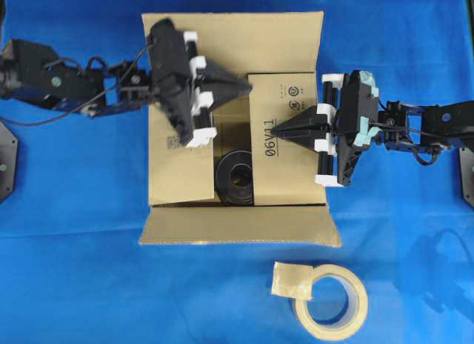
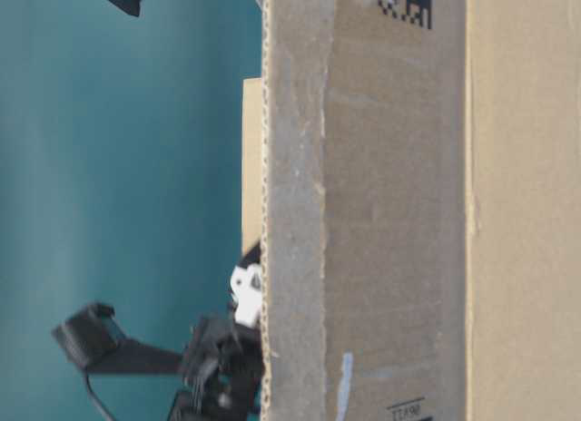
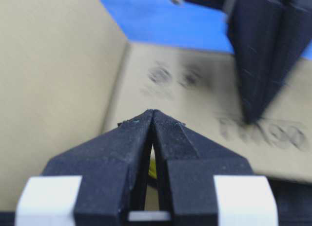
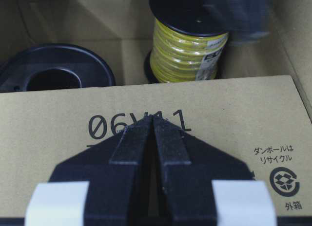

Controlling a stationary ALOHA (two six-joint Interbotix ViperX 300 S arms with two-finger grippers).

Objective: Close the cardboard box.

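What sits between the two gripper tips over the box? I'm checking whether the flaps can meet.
Overhead, the open gap of the cardboard box lies between left gripper and right gripper.

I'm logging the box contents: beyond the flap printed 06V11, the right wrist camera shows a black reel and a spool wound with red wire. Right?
Not quite: the spool is wound with yellow wire, not red, as the right wrist view shows. The black reel and the flap printed 06V11 are as you say.

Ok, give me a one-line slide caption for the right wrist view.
Shut right hand resting over the cardboard box flap printed 06V11, two spools visible inside beyond it.
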